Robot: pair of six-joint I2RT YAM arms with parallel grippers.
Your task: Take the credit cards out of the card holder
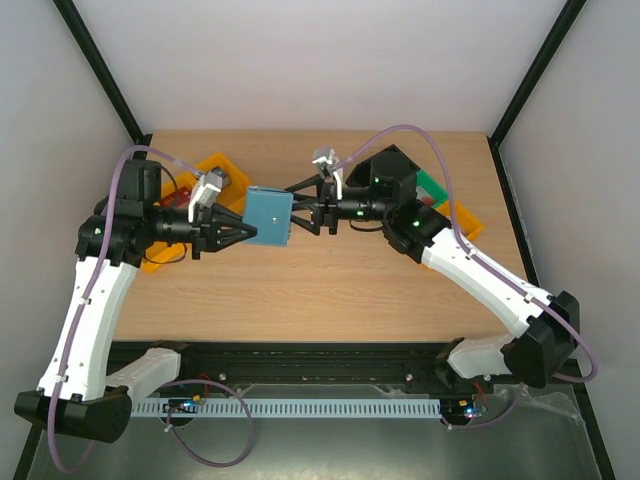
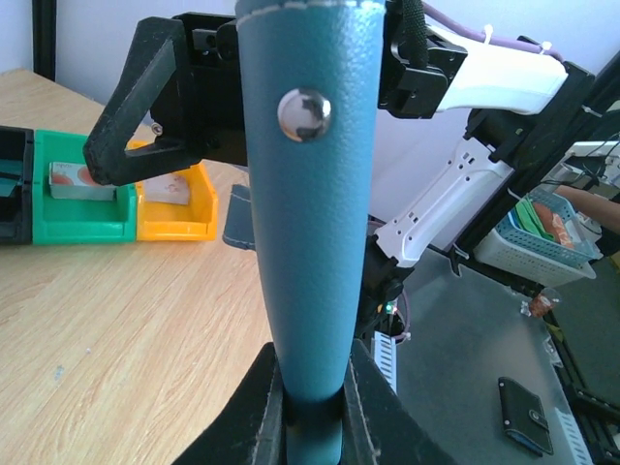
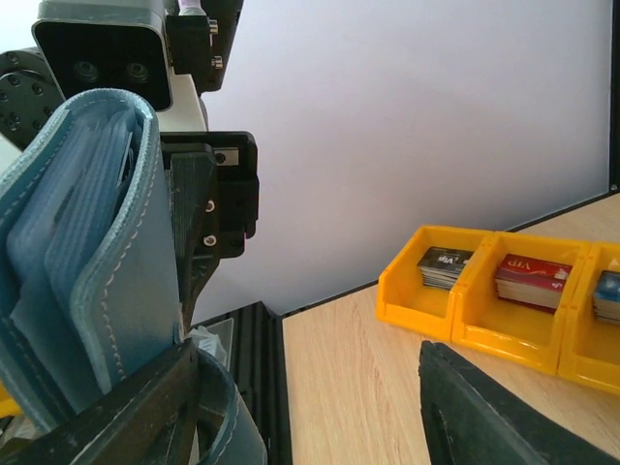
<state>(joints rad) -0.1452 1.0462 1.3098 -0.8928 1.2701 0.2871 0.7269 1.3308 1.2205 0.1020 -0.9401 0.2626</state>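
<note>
The left gripper [image 2: 312, 412] is clamped shut on one edge of the card holder [image 2: 305, 242], with a black finger [image 2: 254, 412] pressed to each face. The right gripper [image 3: 310, 407] stands with its jaws spread wide. One finger [image 3: 126, 407] lies at the holder's open side, where a flap curls around it. The other finger is well apart from the holder.

The holder is grained blue-teal material with white stitching along its edges and a round silver snap stud [image 2: 305, 113] on the outside. From the right wrist, its open side shows paler blue pocket layers [image 3: 77, 223] stacked closely.

From above, the holder hangs between the two grippers over the wooden table [image 1: 300, 290]. Orange trays [image 1: 215, 170] sit behind the left arm. Black, green and orange trays [image 1: 440, 195] sit behind the right arm.
</note>
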